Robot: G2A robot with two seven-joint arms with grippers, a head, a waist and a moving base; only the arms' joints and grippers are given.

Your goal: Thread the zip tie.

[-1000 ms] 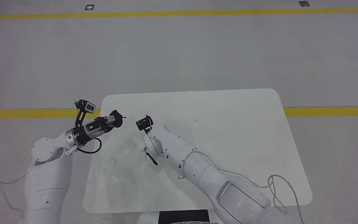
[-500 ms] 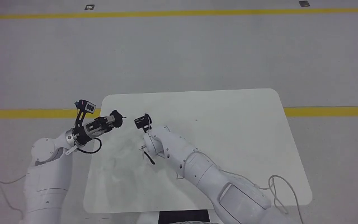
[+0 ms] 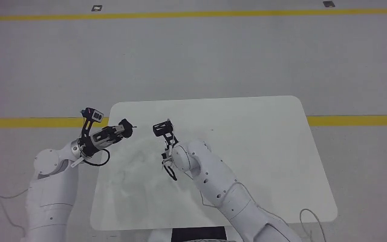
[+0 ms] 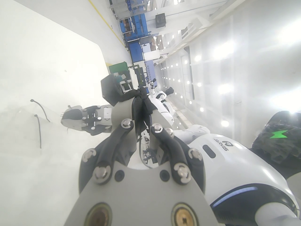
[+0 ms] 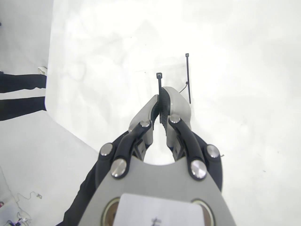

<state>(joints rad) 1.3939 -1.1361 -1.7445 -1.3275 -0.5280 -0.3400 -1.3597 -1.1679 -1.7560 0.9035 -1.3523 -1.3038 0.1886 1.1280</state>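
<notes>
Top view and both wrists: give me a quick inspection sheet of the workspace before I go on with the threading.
Surface: white table with rounded corners, faintly smudged.
Job's things: one zip tie is clamped in the right gripper, its head sticking out past the fingertips; two loose ties lie on the table.
Clutter: nothing seen.
Grippers: right gripper shut on the zip tie, over the table; left gripper sits at the table's edge, pointing toward the right one.
Cables: black wrist cable loops off the left arm; a pale floor cable lies by the table.
Surroundings: grey floor with yellow lines.
</notes>
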